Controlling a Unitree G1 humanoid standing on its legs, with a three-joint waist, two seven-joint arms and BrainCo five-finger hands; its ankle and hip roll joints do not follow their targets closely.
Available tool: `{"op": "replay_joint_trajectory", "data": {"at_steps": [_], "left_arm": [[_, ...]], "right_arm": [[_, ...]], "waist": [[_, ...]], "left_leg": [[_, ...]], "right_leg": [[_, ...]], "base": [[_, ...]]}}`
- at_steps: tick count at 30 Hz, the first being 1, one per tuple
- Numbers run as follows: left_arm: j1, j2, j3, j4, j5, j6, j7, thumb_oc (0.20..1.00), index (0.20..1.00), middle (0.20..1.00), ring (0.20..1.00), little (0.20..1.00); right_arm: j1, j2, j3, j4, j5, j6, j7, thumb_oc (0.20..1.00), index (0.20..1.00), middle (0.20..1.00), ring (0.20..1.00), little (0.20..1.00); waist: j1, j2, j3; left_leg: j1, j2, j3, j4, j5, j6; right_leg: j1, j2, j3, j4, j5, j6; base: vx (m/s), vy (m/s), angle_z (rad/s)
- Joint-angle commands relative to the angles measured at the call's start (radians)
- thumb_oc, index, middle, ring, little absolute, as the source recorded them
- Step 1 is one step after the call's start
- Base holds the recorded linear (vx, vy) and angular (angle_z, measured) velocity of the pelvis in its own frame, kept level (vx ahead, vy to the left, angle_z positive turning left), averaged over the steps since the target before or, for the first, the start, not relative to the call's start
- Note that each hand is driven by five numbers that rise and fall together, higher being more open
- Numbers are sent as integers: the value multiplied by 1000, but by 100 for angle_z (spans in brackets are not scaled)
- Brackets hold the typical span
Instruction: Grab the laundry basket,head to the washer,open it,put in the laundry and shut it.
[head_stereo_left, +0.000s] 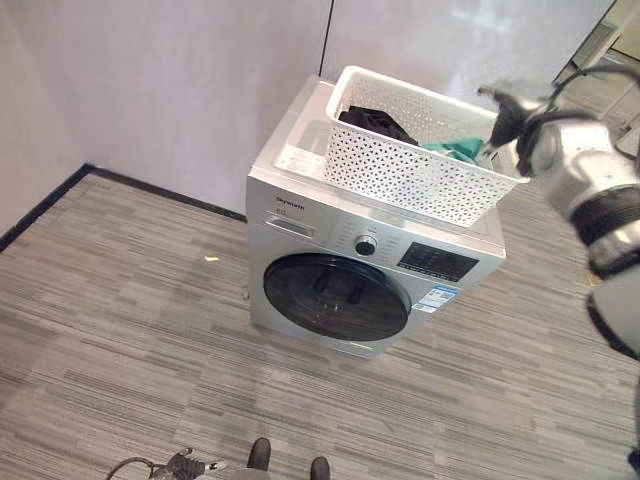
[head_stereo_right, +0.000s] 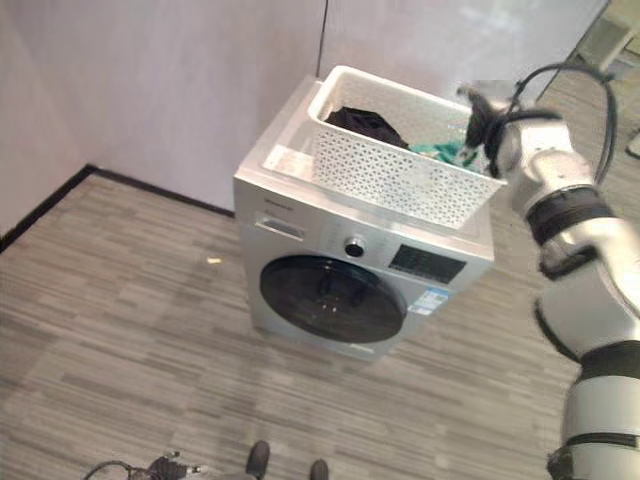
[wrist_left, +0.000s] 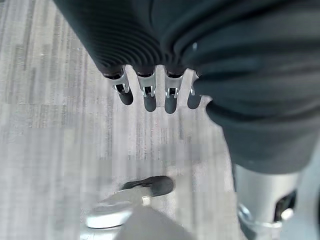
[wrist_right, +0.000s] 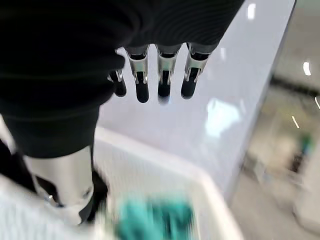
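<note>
Hovering over the near right corner of the laundry basket (head_stereo_left: 415, 150), right hand (head_stereo_left: 507, 120) with fingers (wrist_right: 162, 82) straight and spread, pointing level, thumb apart, nothing gripped. Directly beneath that hand: teal cloth (wrist_right: 155, 220) inside the basket; further off on the hand's far side, a dark garment (head_stereo_left: 378, 122) against the opposite wall of the basket. Basket resting on top of the washer (head_stereo_left: 300, 215), its rim just beneath the hand; round door (head_stereo_left: 335, 295) on the washer's front closed, dial (head_stereo_left: 366, 244) just above it. Left hand (wrist_left: 150, 90) idle low at the robot's side, over bare floor, fingers loose, holding nothing.

Step in hand, judged: basket delivered to the washer; opening the door not yet done. Laundry not yet loaded.

Next move, judged: bring a hand down from basket height to the door's edge, hook fingers behind the rim and pull outward. Room needed for the door's swing. Care required not to nudge the basket, which overhangs the washer top on the hand's side.
</note>
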Motion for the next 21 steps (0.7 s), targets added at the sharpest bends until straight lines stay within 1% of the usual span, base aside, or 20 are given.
{"op": "replay_joint_trajectory", "data": {"at_steps": [1,2,3,4,6,7,8,9,10,11,12,13,16,18,19,21], "left_arm": [[-12,-25,-24,68,27,-1,17,1000,1000,1000,1000,1000],[-8,-29,-29,62,43,-5,19,1000,1000,1000,1000,1000],[-7,-35,-26,60,52,-6,19,1000,1000,1000,1000,1000],[-6,-31,-29,60,53,-6,20,1000,1000,1000,1000,1000],[-5,-41,-25,56,70,-9,22,1000,1000,1000,1000,1000],[-5,-51,-16,54,77,-9,26,1000,1000,1000,1000,1000],[-2,-56,-12,54,92,-14,39,1000,1000,1000,1000,1000],[-1,-59,-7,54,95,-16,45,1000,1000,1000,1000,1000],[0,-51,-18,54,95,-16,45,1000,1000,1000,1000,1000],[5,-47,-12,53,111,-20,60,1000,1000,1000,1000,1000],[10,-44,-17,55,116,-22,61,1000,1000,1000,1000,1000],[11,-41,-18,57,123,-22,59,1000,1000,1000,1000,1000],[14,-40,-23,64,118,-27,51,1000,1000,1000,1000,1000],[17,-43,-6,65,108,-35,46,1000,1000,1000,1000,1000],[18,-43,-5,65,107,-36,43,1000,1000,1000,1000,1000],[19,-50,-5,60,108,-39,39,1000,1000,1000,1000,1000]], "right_arm": [[3,-125,-108,-21,-26,50,-154,1000,1000,1000,1000,1000],[114,-171,-221,-69,-19,52,-183,1000,1000,1000,1000,1000],[148,-191,-259,-83,-7,49,-202,1000,1000,1000,1000,1000],[163,-194,-273,-89,-9,49,-201,1000,1000,1000,1000,1000],[305,-234,-426,-136,12,42,-257,1000,1000,1000,1000,1000],[367,-241,-498,-158,42,32,-293,1000,1000,1000,1000,1000],[592,-202,-737,-205,169,-13,-393,1000,1000,1000,1000,1000],[666,-181,-802,-190,204,-24,-426,1000,1000,1000,1000,1000],[700,-178,-833,-201,203,-25,-425,1000,1000,1000,1000,1000],[811,-137,-909,-138,300,-67,-460,1000,1000,1000,1000,1000],[858,-122,-941,-78,342,-74,-465,1000,1000,1000,1000,1000],[900,-117,-936,-15,353,-77,-443,1000,1000,1000,1000,1000],[922,-73,-874,123,421,-105,-375,1000,1000,1000,1000,1000],[955,-32,-846,150,452,-133,-321,1000,1000,1000,1000,1000],[966,-20,-846,160,470,-143,-309,1000,1000,1000,1000,1000],[998,39,-829,145,504,-167,-274,1000,1000,1000,1000,1000]], "waist": [[-17,5,-31],[-20,11,-34],[-25,18,-34],[-23,15,-35],[-31,24,-38],[-39,32,-36],[-49,38,-37],[-53,41,-34],[-45,32,-35],[-51,39,-33],[-47,37,-32],[-44,38,-33],[-39,38,-28],[-40,39,-22],[-40,38,-19],[-40,39,-6]], "left_leg": [[63,-7,-24,3,-102,13],[67,-7,-24,3,-106,14],[68,-8,-24,3,-107,15],[68,-7,-24,3,-107,15],[67,-7,-26,3,-108,15],[63,-9,-26,3,-98,15],[65,-7,-32,2,-108,17],[61,-9,-32,3,-99,16],[61,-10,-34,3,-98,16],[59,-10,-36,2,-98,17],[60,-10,-37,2,-98,17],[66,-8,-38,2,-109,17],[70,-5,-39,1,-109,13],[69,-3,-40,1,-106,10],[68,-2,-42,1,-105,9],[59,1,-46,1,-100,6]], "right_leg": [[-43,-77,0,-2,65,62],[-39,-77,2,-2,60,61],[-38,-78,1,-2,58,60],[-38,-78,0,-2,58,60],[-39,-77,0,-2,54,61],[-44,-79,2,-2,61,60],[-40,-76,-1,-2,47,60],[-45,-78,-1,-2,54,59],[-45,-78,-2,-2,54,59],[-47,-78,1,-2,53,60],[-46,-78,0,-2,51,60],[-40,-76,-1,-2,39,60],[-38,-74,-2,-2,36,58],[-40,-71,-3,-2,33,56],[-41,-71,-5,-2,32,55],[-48,-70,-9,-2,32,54]], "base": [[32,8,-18],[33,11,-16],[24,3,-10],[0,0,0],[1,-7,-7],[0,0,0],[-20,-20,5],[9,-15,8],[-33,-14,0],[2,-17,-5],[38,-22,-5],[38,-23,-4],[13,-16,-1],[1,-16,0],[-13,-34,0],[-32,-39,3]]}}
